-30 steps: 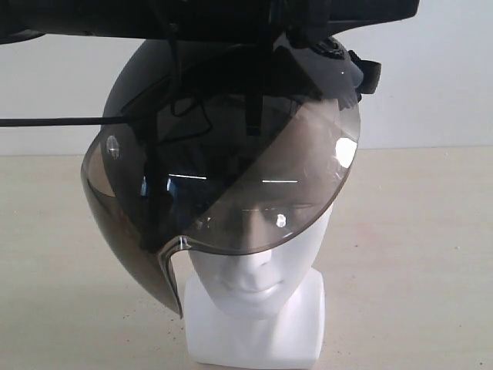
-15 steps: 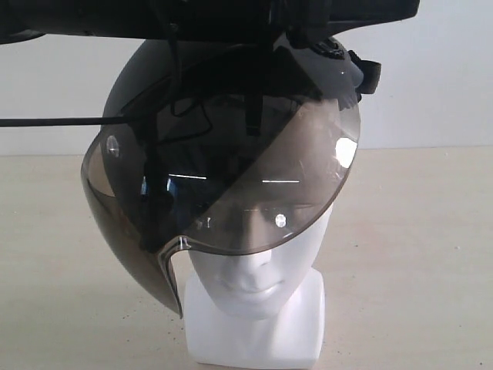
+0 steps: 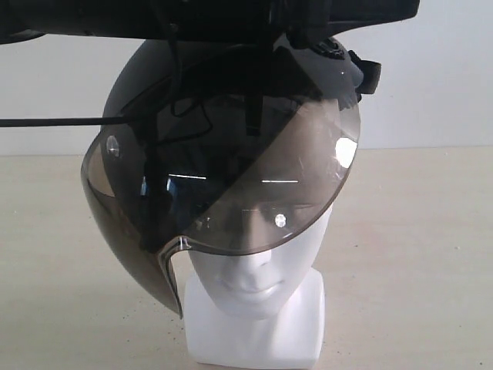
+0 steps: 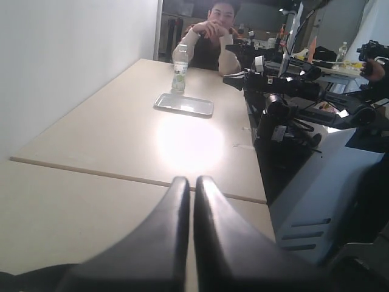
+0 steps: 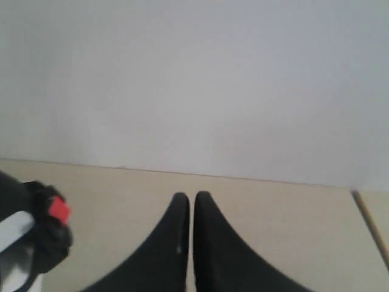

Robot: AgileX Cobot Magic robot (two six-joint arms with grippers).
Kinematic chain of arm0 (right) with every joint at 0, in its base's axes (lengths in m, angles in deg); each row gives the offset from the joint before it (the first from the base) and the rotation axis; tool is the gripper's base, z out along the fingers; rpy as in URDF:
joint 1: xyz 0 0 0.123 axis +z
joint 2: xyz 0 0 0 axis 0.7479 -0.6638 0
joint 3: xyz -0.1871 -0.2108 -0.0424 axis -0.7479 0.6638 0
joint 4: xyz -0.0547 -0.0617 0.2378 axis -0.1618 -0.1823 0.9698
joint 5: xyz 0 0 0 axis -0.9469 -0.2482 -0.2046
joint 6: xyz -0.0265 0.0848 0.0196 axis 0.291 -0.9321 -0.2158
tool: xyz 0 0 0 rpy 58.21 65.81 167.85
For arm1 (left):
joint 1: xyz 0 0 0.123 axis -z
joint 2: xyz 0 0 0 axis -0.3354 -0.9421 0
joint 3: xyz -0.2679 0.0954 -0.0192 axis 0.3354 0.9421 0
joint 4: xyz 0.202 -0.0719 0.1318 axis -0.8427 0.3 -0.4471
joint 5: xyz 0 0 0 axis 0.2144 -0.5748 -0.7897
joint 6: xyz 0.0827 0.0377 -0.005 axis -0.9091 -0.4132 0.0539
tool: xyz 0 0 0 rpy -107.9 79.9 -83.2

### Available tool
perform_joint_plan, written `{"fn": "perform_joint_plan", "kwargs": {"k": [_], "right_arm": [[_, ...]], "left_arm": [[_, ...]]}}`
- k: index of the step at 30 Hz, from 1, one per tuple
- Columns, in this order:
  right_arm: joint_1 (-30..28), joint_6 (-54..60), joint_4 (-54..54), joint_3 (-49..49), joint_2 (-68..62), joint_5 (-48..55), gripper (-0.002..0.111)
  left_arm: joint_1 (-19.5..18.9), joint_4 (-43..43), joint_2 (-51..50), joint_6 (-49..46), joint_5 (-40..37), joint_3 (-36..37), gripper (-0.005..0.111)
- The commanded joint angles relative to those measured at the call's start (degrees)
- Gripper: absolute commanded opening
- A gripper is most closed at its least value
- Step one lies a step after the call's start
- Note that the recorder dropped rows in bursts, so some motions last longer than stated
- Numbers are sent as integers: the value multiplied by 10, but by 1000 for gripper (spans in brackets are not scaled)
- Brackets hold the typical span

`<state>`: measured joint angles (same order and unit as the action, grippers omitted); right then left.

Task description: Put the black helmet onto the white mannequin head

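left gripper (image 4: 191, 180): fingers pressed together, tips touching, nothing pinched between them; ahead of its tips runs the pale table (image 4: 91, 152), with a clear tray (image 4: 183, 104) and a water bottle (image 4: 179, 68) farther out. right gripper (image 5: 191, 196): equally narrow, tips together and bare, aimed over the tabletop toward a white wall (image 5: 194, 79), with a black part (image 5: 48, 234) bearing a red patch close at its side. black helmet (image 3: 129, 83) is free of both grippers, sitting tilted on the white mannequin head (image 3: 254, 289), its smoky visor (image 3: 231, 193) covering brow and eyes, dark arm hardware (image 3: 216, 15) just above its crown.
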<state>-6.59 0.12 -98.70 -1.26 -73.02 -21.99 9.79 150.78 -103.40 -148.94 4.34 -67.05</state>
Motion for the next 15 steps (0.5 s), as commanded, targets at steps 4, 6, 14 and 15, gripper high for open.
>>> {"fn": "perform_joint_plan", "kwargs": {"k": [4, 6, 14, 15], "right_arm": [[-1, 149, 39, 59, 0, -169, 0], [-1, 190, 36, 75, 0, -201, 0], [-1, 123, -138, 81, 0, -213, 0], [-1, 121, -161, 81, 0, -213, 0]], "left_arm": [[-1, -93, -56, 78, 14, 44, 4], [-1, -93, -56, 78, 14, 44, 4], [-1, -93, -56, 78, 14, 44, 4], [-1, -93, -56, 78, 14, 44, 4]]}}
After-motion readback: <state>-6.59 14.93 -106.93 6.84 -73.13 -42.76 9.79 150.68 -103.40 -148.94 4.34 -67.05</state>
